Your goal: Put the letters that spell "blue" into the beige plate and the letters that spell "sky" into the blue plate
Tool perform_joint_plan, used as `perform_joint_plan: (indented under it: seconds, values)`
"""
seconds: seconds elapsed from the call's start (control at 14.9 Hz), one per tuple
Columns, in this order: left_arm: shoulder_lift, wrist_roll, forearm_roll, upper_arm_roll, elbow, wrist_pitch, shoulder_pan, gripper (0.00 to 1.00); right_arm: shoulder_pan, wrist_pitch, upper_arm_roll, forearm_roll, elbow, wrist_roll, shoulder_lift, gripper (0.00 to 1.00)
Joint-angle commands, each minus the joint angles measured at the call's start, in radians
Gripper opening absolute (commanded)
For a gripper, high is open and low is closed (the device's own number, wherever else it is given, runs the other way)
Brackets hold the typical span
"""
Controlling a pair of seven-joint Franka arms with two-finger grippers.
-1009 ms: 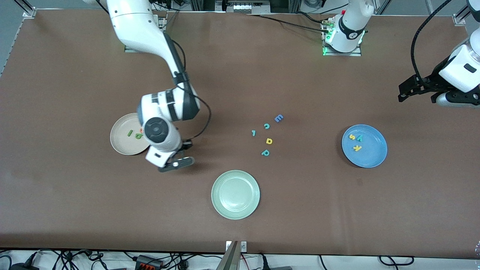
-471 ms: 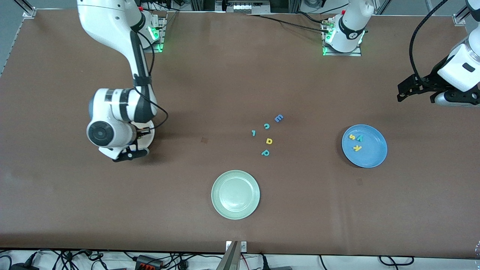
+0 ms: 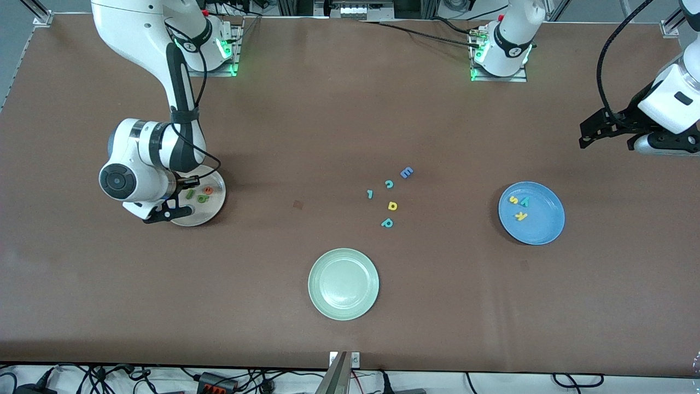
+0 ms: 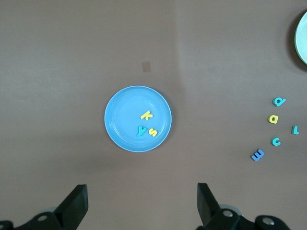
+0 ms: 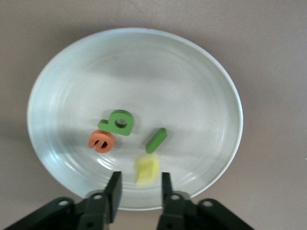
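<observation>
The beige plate (image 3: 214, 203) (image 5: 158, 72) lies toward the right arm's end of the table. In it are a green "b" (image 5: 116, 122), a green "l" (image 5: 156, 140) and an orange "e" (image 5: 101, 141). My right gripper (image 3: 167, 213) (image 5: 140, 188) hangs open over the plate's edge. A blurred yellow "u" (image 5: 146, 168) is just off its fingertips, loose over the plate. The blue plate (image 3: 541, 227) (image 4: 122, 120) holds a yellow "s" (image 3: 513, 200), a teal "y" (image 3: 524, 202) and a yellow "k" (image 3: 521, 215). My left gripper (image 3: 596, 130) (image 4: 141, 203) waits open above the table's end.
A pale green plate (image 3: 343, 284) lies nearest the front camera. Mid-table lie loose letters: a blue "E" (image 3: 406, 173), a teal "c" (image 3: 389, 184), a teal hooked piece (image 3: 370, 193), a yellow "a" (image 3: 392, 206) and a teal "p" (image 3: 387, 222).
The right arm has swung toward its end of the table to over the beige plate, and its fingers have parted from the yellow "u". The left arm has not moved.
</observation>
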Motion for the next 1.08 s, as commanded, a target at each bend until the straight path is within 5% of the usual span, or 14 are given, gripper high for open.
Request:
perform_joint_plan:
  seconds: [0.0,0.2,0.61,1.01]
  values:
    - [-0.005,0.008,0.01,0.007,0.011,-0.018,-0.008,1.0,0.006,0.007,0.004,0.018,-0.003,-0.001,-0.025,1.0]
    - [-0.005,0.006,0.01,0.005,0.011,-0.017,-0.008,1.0,-0.004,-0.065,-0.019,0.018,0.08,0.039,-0.065,1.0]
    - [-0.005,0.006,0.01,0.005,0.011,-0.018,-0.008,1.0,-0.015,-0.399,-0.109,0.015,0.454,0.186,-0.065,1.0]
    - [-0.005,0.006,0.01,0.005,0.011,-0.018,-0.008,1.0,-0.02,-0.425,-0.136,0.036,0.56,0.195,-0.063,1.0]
